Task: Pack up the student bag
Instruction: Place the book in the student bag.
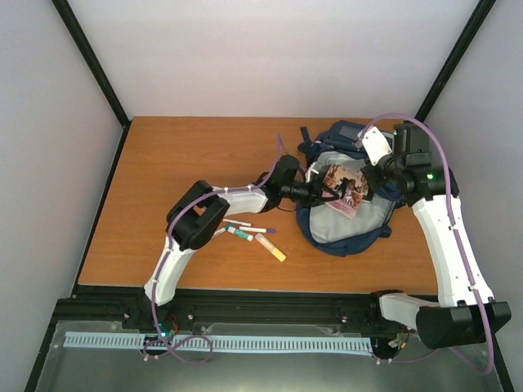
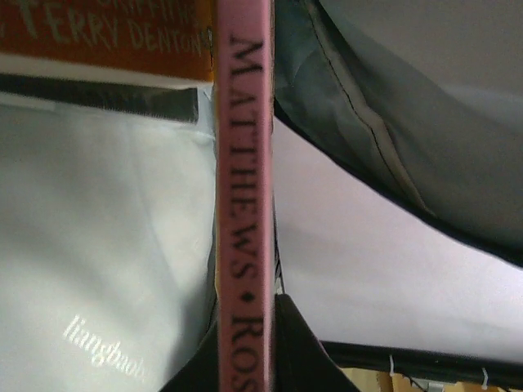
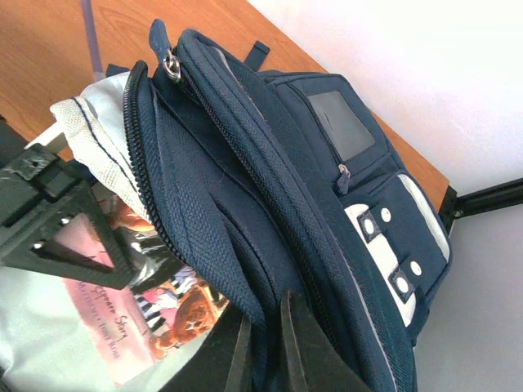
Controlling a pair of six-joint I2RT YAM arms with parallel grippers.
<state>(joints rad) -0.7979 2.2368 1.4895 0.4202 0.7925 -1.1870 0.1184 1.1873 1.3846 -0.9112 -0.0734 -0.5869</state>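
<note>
The student bag (image 1: 343, 237) is lying on the surface (image 1: 188, 155), right of centre, with its main zip gaping toward the arms. The right claw (image 3: 265, 347) is pinching the navy flap edge, jaws nearly together on the fabric; I'm guessing that's to prop the mouth open. The left claw (image 2: 245, 363) is gripping a pink book (image 2: 243, 204) by the spine, narrow, and poking it into the opening against the pale lining (image 2: 106, 245). The spine is reading "MATTHEWS • ROS", rest cut off. An orange cover (image 2: 106, 33) next to it is showing "TERRY DENTON", and the lining print is looking like "liangbao…". A few pens (image 1: 249, 234) are waiting just left of the bag.
</note>
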